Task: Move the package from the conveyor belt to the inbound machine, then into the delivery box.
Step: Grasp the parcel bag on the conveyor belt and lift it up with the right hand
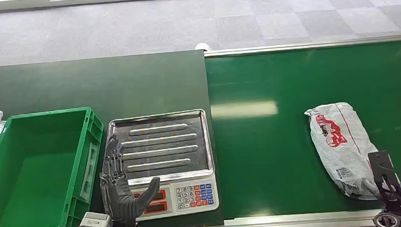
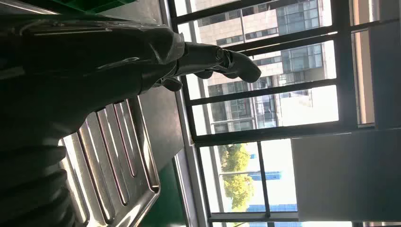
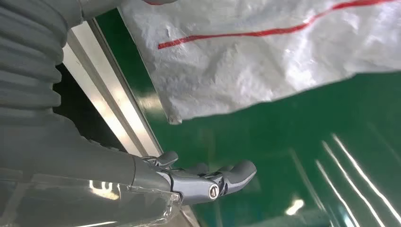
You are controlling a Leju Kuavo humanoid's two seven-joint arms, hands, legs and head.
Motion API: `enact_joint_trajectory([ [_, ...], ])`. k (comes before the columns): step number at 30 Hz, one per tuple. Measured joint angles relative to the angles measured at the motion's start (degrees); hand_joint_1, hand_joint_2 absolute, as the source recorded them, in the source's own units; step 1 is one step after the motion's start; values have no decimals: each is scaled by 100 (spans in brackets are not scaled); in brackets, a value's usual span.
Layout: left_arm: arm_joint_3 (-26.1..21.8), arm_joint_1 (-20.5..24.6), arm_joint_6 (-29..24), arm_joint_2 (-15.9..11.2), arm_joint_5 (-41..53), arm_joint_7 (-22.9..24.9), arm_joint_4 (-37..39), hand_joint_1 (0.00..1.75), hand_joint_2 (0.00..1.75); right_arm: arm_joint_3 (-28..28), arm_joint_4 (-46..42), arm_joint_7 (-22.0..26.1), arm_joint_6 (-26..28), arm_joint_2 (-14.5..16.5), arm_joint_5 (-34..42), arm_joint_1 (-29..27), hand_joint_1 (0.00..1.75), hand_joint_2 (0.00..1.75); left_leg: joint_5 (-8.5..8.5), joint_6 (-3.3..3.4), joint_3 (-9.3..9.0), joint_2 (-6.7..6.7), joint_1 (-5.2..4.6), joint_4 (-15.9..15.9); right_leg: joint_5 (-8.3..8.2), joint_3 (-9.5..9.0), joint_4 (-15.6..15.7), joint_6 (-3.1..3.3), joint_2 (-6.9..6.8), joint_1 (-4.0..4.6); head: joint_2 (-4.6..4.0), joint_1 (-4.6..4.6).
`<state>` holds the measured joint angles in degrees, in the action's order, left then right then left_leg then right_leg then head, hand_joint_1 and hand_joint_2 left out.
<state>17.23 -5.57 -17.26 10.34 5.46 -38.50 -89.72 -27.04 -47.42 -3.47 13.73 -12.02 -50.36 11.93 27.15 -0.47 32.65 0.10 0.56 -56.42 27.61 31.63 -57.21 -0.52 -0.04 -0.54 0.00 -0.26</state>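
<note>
Head view shows the package (image 1: 343, 148), a white plastic mailer bag, lying on the green conveyor belt (image 1: 274, 156). It looks soft, light and slippery; grasping across its middle seems safest. Right hand (image 3: 208, 182), beside it, holds nothing, fingers loosely curled. Left hand (image 1: 123, 189) hovers open above the scale tray (image 1: 161, 147).

The head view is evenly lit and sharp, with a pale glare patch on the conveyor belt (image 1: 294, 139) and soft sheen on the steel scale tray (image 1: 158, 145). In the left wrist view, bright windows (image 2: 283, 118) backlight the left hand (image 2: 142, 52) into near silhouette. The right wrist view shows streaky reflections on the belt and a slightly overexposed white package (image 3: 265, 52)
</note>
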Motion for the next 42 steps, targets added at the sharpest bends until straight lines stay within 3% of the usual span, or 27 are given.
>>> enact_joint_trajectory([
  [1,-1,-5,-8,0,0,1,-7,0,175,-6,75,-4,-57,-9,-21,35,116,175,0,0,0,0,0,0,0,0,0,0,0,0,0,1],
  [2,-3,-9,-17,0,0,2,-10,0,175,-11,152,8,-110,-20,-37,79,131,175,0,0,0,0,0,0,0,0,0,0,0,0,0,1],
  [3,-6,-17,-36,0,0,4,-18,0,175,-22,309,42,-210,-39,-65,165,175,175,0,0,-1,0,0,0,-1,-1,0,0,0,0,0,1],
  [8,-37,-34,-156,0,-6,5,-46,0,175,-45,1069,388,-351,-91,-146,689,175,175,-2,0,-5,2,0,0,-3,-2,-1,2,2,1,0,1],
  [14,-67,-45,-221,0,-7,5,-88,0,175,-44,1518,437,-313,-92,-179,1041,175,175,-3,0,-4,0,1,0,-3,-3,-2,1,1,1,0,2],
  [27,-105,-46,-268,15,-8,-16,-114,0,175,-39,1828,768,-256,-56,-52,1268,175,175,-3,0,-2,-5,1,0,-3,-5,-2,1,-2,1,0,0],
  [30,-126,-48,-299,25,-16,-45,-114,0,175,-36,1828,958,5,-27,-11,1302,175,175,-3,0,-2,-5,0,0,-3,-4,-2,1,-2,1,0,1],
  [36,-149,-62,-377,32,-80,-111,-113,0,175,247,1249,1129,1191,131,-436,1199,175,175,-3,0,-1,-2,1,0,-2,-4,-2,1,-2,2,0,1],
  [42,-115,-42,-384,-15,-232,-128,-100,0,175,880,-356,2443,-127,646,839,651,175,175,-3,-1,-2,-5,6,1,0,1,-2,2,-5,5,0,0],
])
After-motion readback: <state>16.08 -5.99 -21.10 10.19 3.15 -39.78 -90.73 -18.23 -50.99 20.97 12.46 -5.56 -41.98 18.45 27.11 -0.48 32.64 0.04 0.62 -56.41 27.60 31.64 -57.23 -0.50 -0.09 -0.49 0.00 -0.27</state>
